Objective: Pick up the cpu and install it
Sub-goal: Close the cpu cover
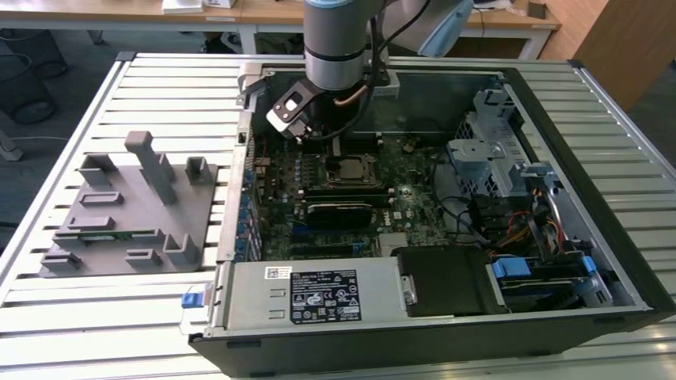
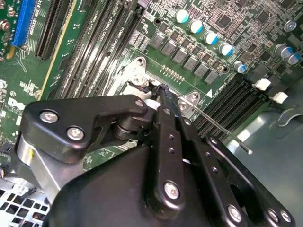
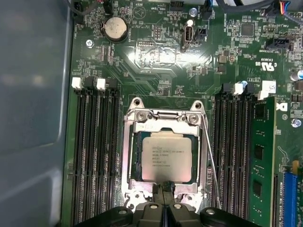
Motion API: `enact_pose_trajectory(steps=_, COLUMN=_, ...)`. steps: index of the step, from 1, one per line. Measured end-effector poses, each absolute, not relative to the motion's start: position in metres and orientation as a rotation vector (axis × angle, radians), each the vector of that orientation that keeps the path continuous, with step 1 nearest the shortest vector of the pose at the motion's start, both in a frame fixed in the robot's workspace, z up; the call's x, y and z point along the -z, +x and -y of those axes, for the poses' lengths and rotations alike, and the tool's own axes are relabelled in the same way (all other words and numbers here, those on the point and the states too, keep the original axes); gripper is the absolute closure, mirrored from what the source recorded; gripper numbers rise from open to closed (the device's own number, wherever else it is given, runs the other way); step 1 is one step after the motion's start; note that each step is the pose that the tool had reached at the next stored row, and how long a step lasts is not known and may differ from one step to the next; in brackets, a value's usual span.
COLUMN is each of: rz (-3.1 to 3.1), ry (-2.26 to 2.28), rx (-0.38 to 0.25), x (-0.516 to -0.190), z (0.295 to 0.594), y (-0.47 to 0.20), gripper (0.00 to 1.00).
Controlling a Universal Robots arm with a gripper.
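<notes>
Flat, square, silver-topped cpu (image 3: 166, 157) lies seated in the socket, ringed by the grey metal frame (image 3: 165, 124). The black fingers (image 3: 162, 193) hover just off one edge of it, pinched together and carrying nothing.

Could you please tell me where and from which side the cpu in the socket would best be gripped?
Likely from straight above, pinching two opposite edges. The cpu lies flat in the socket frame, silver top up, so nothing offers itself from the side. The frame's metal border hugs its edges, so the claw would find little room there.
</notes>
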State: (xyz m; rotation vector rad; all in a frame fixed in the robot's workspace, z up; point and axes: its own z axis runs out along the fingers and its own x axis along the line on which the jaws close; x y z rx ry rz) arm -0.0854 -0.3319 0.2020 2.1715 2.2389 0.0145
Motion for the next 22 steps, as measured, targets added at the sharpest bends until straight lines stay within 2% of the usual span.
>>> enact_pose_trajectory(steps=22, rz=-2.251, ry=2.181, rx=-0.014, x=-0.2012, z=0.3319, y=-0.0857, gripper=0.89)
